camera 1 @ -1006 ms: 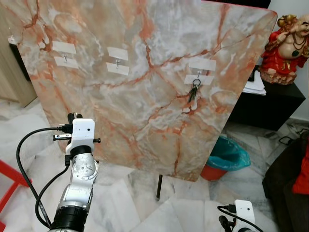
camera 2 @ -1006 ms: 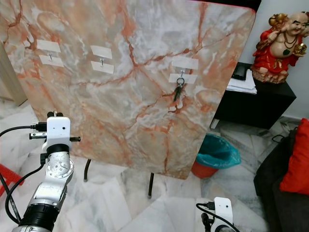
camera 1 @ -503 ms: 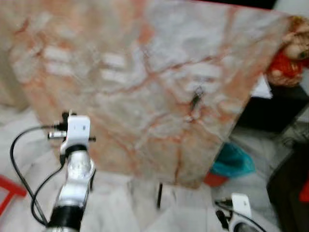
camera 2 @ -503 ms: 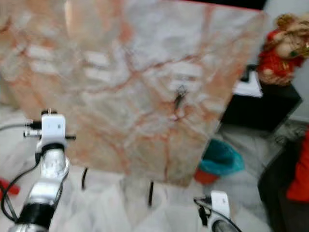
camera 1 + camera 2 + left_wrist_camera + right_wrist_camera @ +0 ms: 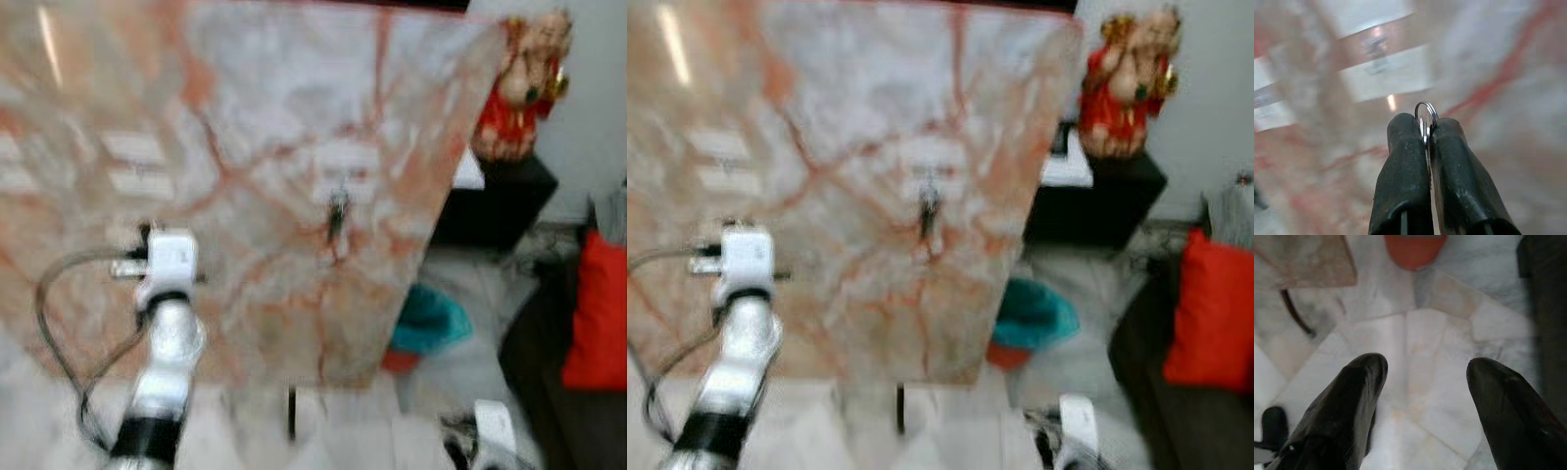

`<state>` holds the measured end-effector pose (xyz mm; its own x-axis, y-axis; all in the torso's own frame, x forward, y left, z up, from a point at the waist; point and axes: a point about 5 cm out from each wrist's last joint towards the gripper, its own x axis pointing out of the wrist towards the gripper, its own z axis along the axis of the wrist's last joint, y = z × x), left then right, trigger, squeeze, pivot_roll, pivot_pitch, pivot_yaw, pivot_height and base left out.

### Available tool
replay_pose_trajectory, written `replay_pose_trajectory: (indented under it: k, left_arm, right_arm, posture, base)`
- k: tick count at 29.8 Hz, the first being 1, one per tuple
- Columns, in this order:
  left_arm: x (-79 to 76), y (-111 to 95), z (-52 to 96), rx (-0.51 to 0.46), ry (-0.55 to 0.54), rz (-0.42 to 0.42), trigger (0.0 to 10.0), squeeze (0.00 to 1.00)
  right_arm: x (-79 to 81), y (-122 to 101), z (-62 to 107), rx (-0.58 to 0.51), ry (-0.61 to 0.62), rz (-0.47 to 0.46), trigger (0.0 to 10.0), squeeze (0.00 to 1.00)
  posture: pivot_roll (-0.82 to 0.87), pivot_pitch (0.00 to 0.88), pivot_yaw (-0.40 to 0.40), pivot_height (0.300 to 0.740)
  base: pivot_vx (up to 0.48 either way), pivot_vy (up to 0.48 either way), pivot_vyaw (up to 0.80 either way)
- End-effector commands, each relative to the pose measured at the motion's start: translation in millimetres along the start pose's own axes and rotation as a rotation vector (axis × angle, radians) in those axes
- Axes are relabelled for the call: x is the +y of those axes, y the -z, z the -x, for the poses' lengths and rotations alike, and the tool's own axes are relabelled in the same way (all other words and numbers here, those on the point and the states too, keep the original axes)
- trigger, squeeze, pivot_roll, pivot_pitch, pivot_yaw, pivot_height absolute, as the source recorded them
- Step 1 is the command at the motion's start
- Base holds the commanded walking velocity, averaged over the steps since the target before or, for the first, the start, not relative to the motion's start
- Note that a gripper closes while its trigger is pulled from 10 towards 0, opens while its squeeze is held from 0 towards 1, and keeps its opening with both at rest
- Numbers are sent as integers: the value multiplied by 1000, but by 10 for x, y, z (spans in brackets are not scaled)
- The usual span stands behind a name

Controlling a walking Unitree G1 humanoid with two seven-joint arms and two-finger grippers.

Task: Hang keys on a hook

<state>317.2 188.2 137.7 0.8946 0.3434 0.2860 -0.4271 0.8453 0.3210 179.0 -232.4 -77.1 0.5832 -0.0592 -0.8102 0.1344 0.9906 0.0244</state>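
Gripping key ring point(image 5: 1426, 113), left hand point(image 5: 1426, 134) nearer board point(image 5: 255, 176) than before

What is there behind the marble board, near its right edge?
Behind the marble board stands a black cabinet bearing a red figurine; below, a teal bin. The board hides the cabinet's left part.

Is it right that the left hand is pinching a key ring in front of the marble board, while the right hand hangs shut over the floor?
Not quite. The right hand is open: the right wrist view shows its two fingers spread wide apart above the floor. The rest holds: the left hand is shut on a key ring before the marble board.
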Motion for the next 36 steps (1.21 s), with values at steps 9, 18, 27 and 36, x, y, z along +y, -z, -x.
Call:
replay_pose_trajectory:
  k: [9,18,27,36]
  left_arm:
    - [236,-33,-41,-2,-174,-71,10000,0]
    - [197,-52,-58,-7,-150,-68,10000,0]
    - [179,-70,-73,-12,-132,-74,10000,0]
    - [53,-80,-36,-31,-44,-55,10000,0]
  right_arm:
    - [46,-70,-14,-30,-46,-62,10000,0]
    - [37,-70,-12,-31,-38,-58,10000,0]
    - [30,-81,-12,-39,-31,-57,10000,0]
    - [38,-75,-15,-32,-28,-60,10000,0]
  posture:
    - [18,17,-121,740]
    - [12,18,-121,740]
    - [15,9,-120,740]
    - [9,0,-104,740]
  base:
    - [87,0,685]
    - [0,0,0]
    - [0,0,0]
    - [0,0,-65]
